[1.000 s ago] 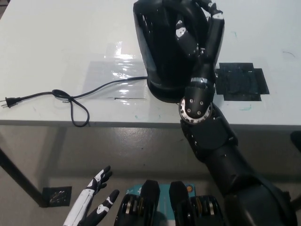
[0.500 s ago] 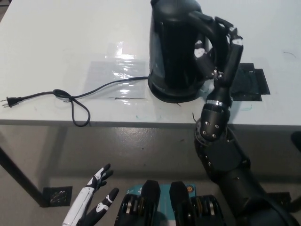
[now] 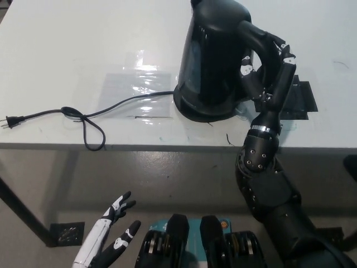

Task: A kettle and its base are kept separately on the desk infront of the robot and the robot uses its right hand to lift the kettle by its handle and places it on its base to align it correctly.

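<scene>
**Kettle tilted over its base, handle held by the right hand**

The black kettle (image 3: 215, 56) is seen leaning to the right in the upper middle of the frame, over its round base (image 3: 205, 110), whose rim shows beneath the body near the front edge of the white desk (image 3: 67, 44). The kettle's handle (image 3: 257, 40) arches out to the right of the body. The black right hand (image 3: 269, 70) is placed at that handle, with its fingers (image 3: 247, 67) curled around it from the right side; the forearm runs down from there to the lower right of the frame.

A black power cord (image 3: 83, 120) is led from the base toward the left of the frame, looped once near the desk edge and ended in a plug (image 3: 8, 120) at the far left. A patch of clear tape (image 3: 136, 89) is stuck to the desk left of the kettle, and a dark square patch (image 3: 298, 99) lies right of the hand.

The white left hand (image 3: 109, 240) is held low at the lower left of the frame, below desk level, with its fingers spread wide and nothing in them.
</scene>
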Tool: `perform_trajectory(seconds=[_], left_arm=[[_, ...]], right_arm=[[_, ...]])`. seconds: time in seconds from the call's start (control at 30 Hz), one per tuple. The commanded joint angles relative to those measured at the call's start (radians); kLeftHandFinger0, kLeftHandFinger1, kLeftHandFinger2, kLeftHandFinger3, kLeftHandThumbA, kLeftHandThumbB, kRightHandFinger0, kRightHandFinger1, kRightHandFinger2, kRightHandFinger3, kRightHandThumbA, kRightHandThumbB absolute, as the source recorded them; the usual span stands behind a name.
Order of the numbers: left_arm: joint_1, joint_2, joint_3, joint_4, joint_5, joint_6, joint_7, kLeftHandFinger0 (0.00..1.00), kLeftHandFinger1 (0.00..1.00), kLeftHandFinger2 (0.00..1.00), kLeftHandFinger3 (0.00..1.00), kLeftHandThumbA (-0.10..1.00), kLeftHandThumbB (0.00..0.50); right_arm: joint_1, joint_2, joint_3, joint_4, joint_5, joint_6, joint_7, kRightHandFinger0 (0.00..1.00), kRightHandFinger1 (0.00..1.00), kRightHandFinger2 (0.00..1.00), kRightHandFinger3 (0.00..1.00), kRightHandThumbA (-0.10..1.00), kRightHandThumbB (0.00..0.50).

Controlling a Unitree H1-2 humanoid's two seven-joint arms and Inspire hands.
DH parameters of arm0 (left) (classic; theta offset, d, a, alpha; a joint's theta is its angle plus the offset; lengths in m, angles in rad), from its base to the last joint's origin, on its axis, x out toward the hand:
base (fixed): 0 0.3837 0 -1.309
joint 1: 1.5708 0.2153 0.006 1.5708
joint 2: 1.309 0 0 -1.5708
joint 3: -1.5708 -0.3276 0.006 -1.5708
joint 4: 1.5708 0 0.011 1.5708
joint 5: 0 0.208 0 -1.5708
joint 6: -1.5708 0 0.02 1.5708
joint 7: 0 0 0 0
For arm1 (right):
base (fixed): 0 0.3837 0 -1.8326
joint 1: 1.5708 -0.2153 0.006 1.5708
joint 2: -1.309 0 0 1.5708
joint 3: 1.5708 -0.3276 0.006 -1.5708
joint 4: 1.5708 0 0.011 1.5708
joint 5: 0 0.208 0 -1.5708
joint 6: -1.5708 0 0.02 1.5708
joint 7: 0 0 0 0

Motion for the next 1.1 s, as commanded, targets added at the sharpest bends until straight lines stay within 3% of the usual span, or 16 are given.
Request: perform_trajectory(seconds=[0.0, 0.77, 0.87, 0.9, 0.93, 0.97, 1.0, 1.07], left_arm=[[-0.013, 0.015, -0.005, -0.017, -0.004, -0.035, -0.013, 1.0, 0.97, 0.9, 1.0, 0.83, 0.058], [-0.041, 0.03, -0.015, -0.017, -0.002, -0.028, -0.02, 0.93, 0.88, 0.84, 0.98, 0.83, 0.043], [-0.04, 0.033, -0.017, -0.021, -0.005, -0.025, -0.022, 0.92, 0.88, 0.84, 0.98, 0.83, 0.048], [-0.042, 0.036, -0.016, -0.021, -0.007, -0.025, -0.023, 0.92, 0.88, 0.83, 0.98, 0.83, 0.047], [-0.043, 0.037, -0.016, -0.022, -0.005, -0.023, -0.023, 0.91, 0.88, 0.84, 0.98, 0.84, 0.05], [-0.043, 0.038, -0.017, -0.022, -0.003, -0.022, -0.022, 0.9, 0.88, 0.84, 0.98, 0.84, 0.05], [-0.04, 0.035, -0.018, -0.019, -0.005, -0.026, -0.02, 0.9, 0.87, 0.83, 0.98, 0.83, 0.048], [-0.038, 0.033, -0.018, -0.012, -0.007, -0.037, -0.016, 0.89, 0.86, 0.83, 0.97, 0.83, 0.043]], right_arm=[[-0.047, 0.029, 0.024, 0.068, -0.029, 0.022, -0.028, 0.0, 0.11, 0.48, 0.63, -0.1, 0.135], [-0.13, 0.084, 0.062, 0.105, -0.024, 0.022, -0.01, 0.0, 0.07, 0.42, 0.52, -0.1, 0.126], [-0.121, 0.06, 0.082, 0.112, -0.033, 0.022, 0.019, 0.01, 0.12, 0.48, 0.55, -0.1, 0.117], [-0.12, 0.051, 0.089, 0.115, -0.036, 0.022, 0.039, 0.09, 0.26, 0.67, 0.73, -0.01, 0.174], [-0.115, 0.042, 0.095, 0.11, -0.027, 0.022, 0.084, 0.41, 0.66, 1.0, 1.0, 0.29, 0.319], [-0.104, 0.026, 0.105, 0.096, -0.002, 0.022, 0.176, 0.75, 1.0, 1.0, 1.0, 0.5, 0.464], [-0.098, 0.003, 0.117, 0.092, 0.023, 0.022, 0.298, 1.0, 1.0, 1.0, 1.0, 0.71, 0.493], [-0.099, -0.018, 0.118, 0.088, 0.07, 0.022, 0.402, 1.0, 1.0, 1.0, 1.0, 0.75, 0.5]])
